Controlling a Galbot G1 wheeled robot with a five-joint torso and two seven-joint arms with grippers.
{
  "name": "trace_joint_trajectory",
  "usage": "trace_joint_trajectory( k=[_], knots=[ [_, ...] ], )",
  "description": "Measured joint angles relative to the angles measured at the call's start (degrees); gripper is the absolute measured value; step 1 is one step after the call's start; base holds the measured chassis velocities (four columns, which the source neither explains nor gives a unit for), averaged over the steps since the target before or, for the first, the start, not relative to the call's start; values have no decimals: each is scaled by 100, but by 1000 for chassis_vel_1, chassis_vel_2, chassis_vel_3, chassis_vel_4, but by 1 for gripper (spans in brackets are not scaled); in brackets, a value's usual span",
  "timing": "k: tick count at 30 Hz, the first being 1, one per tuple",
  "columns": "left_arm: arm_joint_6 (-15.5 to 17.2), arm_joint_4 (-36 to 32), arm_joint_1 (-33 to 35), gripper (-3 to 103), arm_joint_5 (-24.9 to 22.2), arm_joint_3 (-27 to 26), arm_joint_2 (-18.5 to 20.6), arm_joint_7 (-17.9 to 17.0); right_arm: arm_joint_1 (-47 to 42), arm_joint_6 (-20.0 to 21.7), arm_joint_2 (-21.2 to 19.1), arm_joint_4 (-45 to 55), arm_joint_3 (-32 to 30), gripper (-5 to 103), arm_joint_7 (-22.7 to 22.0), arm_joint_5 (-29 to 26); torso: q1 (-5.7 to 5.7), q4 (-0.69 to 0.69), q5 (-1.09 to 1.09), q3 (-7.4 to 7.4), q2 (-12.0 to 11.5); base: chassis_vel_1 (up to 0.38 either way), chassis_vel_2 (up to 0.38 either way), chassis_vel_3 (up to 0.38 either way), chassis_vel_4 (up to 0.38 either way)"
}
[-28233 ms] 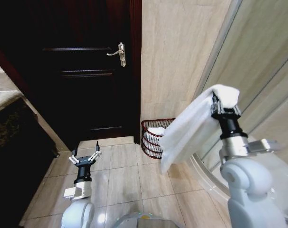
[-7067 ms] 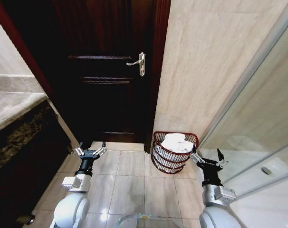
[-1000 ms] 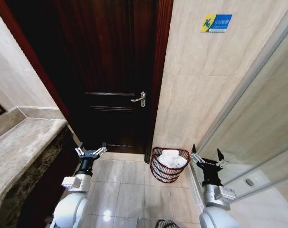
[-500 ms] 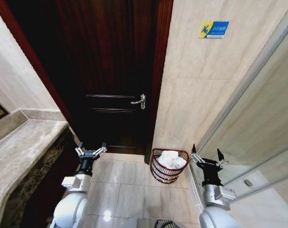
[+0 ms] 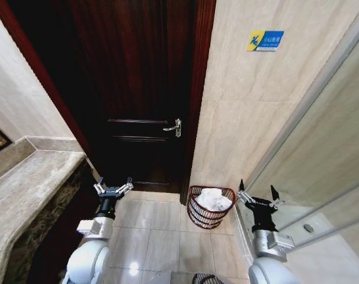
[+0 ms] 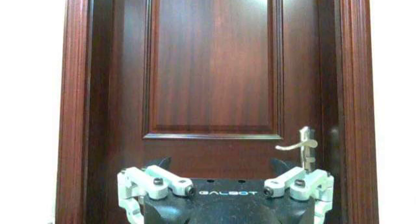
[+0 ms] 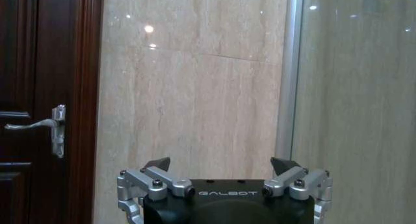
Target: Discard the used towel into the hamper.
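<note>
We see the hamper (image 5: 211,206) standing on the tiled floor (image 5: 162,236) against the beige wall (image 5: 250,118), just right of the dark wooden door (image 5: 138,89) and its frame, near the foot of the glass shower partition (image 5: 327,148). A white towel (image 5: 214,199) lies bunched inside it, heaped up to about rim level. Our left gripper (image 5: 113,189) is held well above the floor in front of the door, fingers spread and empty, pointing up and forward. Our right gripper (image 5: 257,197) sits just right of the hamper, well above its rim, fingers also spread with nothing between them. From the left wrist we look straight at the door panel, with the left gripper (image 6: 221,170) splayed at the near edge and the silver door handle (image 6: 300,148) beside one finger. From the right wrist the right gripper (image 7: 221,168) is wide apart too, facing the beige wall between the door frame and the partition's metal edge; the door handle (image 7: 46,126) shows off to one side. A stone counter (image 5: 25,189) runs along our left. A small blue and yellow sign (image 5: 265,40) is fixed high on the wall above the hamper.
</note>
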State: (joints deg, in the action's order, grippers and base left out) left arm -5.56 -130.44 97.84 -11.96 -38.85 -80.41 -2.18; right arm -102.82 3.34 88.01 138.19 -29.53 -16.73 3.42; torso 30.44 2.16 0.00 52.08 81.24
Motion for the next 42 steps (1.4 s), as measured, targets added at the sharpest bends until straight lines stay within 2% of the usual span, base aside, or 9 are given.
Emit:
trace_joint_trajectory(
  k=[42],
  knots=[
    [0,0,1,100,0,0,0,0,0,0,0,0,0,100,0,0,-32,0,0,-36,-64,114,-116,-112,113]
  ],
)
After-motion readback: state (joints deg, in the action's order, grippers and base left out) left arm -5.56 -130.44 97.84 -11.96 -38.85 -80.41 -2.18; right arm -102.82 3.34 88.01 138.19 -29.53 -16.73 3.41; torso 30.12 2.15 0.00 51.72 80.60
